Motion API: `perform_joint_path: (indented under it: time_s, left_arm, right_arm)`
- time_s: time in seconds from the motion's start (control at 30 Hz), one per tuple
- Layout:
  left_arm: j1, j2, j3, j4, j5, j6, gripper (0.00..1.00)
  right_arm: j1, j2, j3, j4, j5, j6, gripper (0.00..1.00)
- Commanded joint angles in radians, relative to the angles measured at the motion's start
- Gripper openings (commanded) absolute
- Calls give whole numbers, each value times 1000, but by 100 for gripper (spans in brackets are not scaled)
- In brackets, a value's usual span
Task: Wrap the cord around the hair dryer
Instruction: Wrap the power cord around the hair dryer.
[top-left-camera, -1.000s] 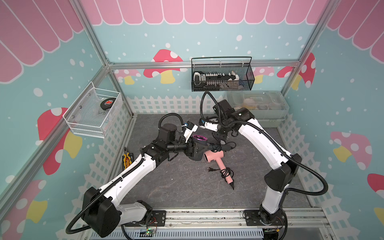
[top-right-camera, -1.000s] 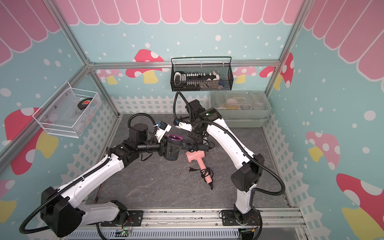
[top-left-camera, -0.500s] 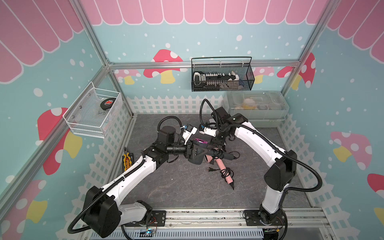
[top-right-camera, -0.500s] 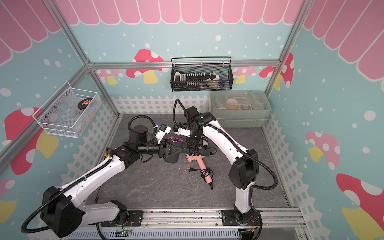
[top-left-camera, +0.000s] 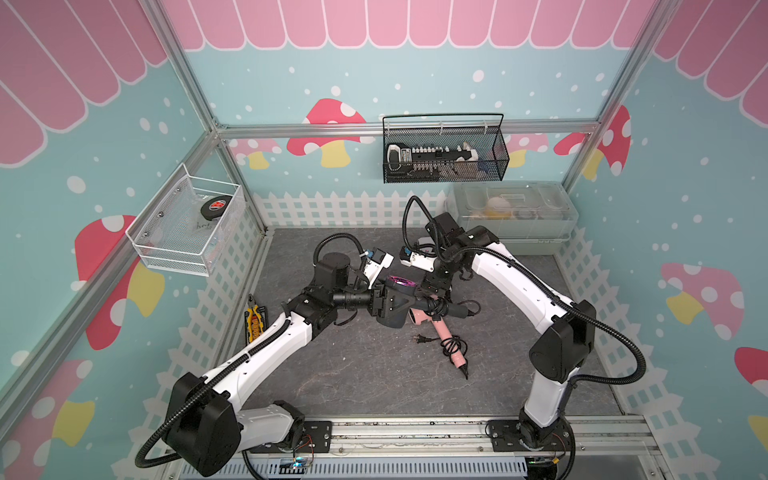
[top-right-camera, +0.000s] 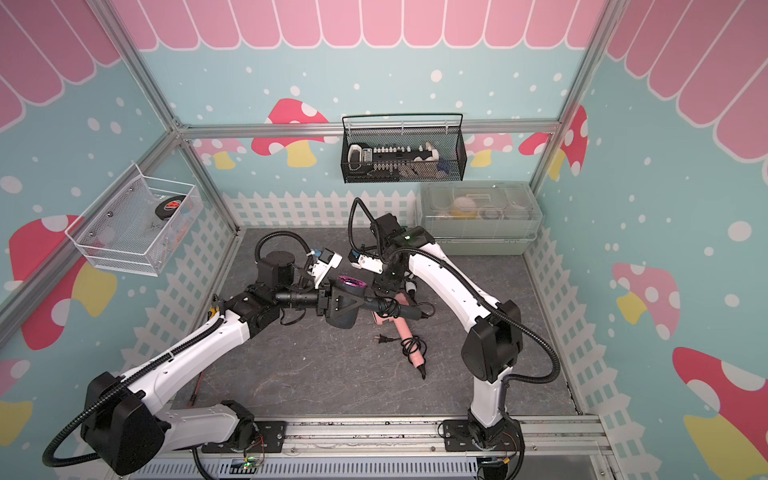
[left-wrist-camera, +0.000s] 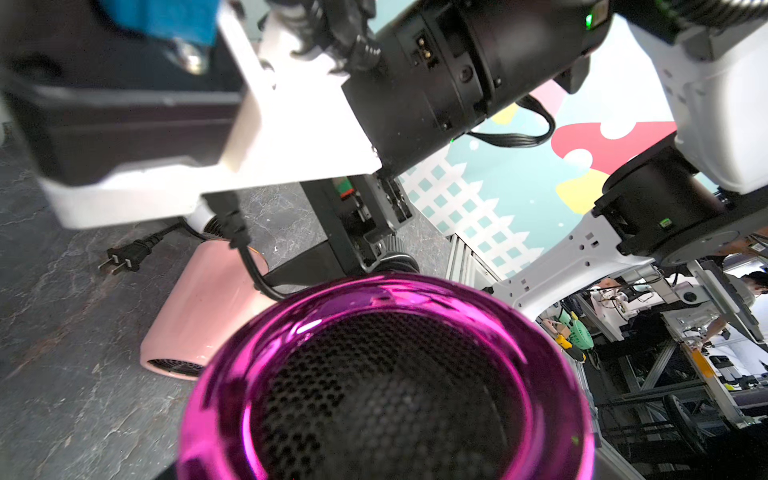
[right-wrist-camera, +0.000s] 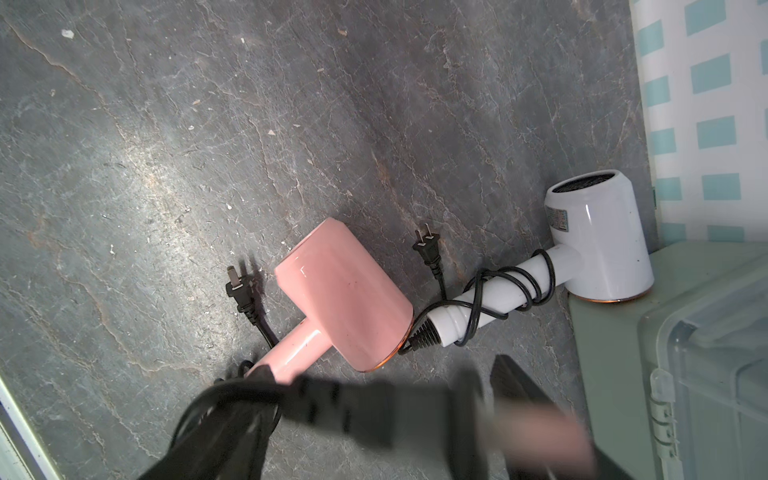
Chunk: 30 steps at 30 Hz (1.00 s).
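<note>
Left gripper (top-left-camera: 388, 305) clamped on black dryer (top-left-camera: 394, 323), cord (top-left-camera: 437, 308) bunched on its handle (top-left-camera: 459, 311), right gripper (top-left-camera: 432, 291) just above, its jaws unclear.

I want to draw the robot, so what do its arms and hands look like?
Both arms, left arm and right arm, have smooth white shells with black round joints. A ribbed black cable hose loops alongside each. The left hand and right hand are black, with a white camera block above each wrist. A green light glows on the right arm.
</note>
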Motion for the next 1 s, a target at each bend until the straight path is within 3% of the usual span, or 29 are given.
perform_joint_path:
  time_s: [0.0,0.53,0.97]
  left_arm:
    - [9,-39,6,121,16,1,0]
    - [20,-51,-36,236,-1,-50,0]
    - [18,-52,-62,291,24,-79,0]
  right_arm:
    - [3,-26,-22,-7,-7,4,83]
    - [-23,-43,-29,-11,-40,-4,85]
    - [-58,-30,100,-73,-8,46,84]
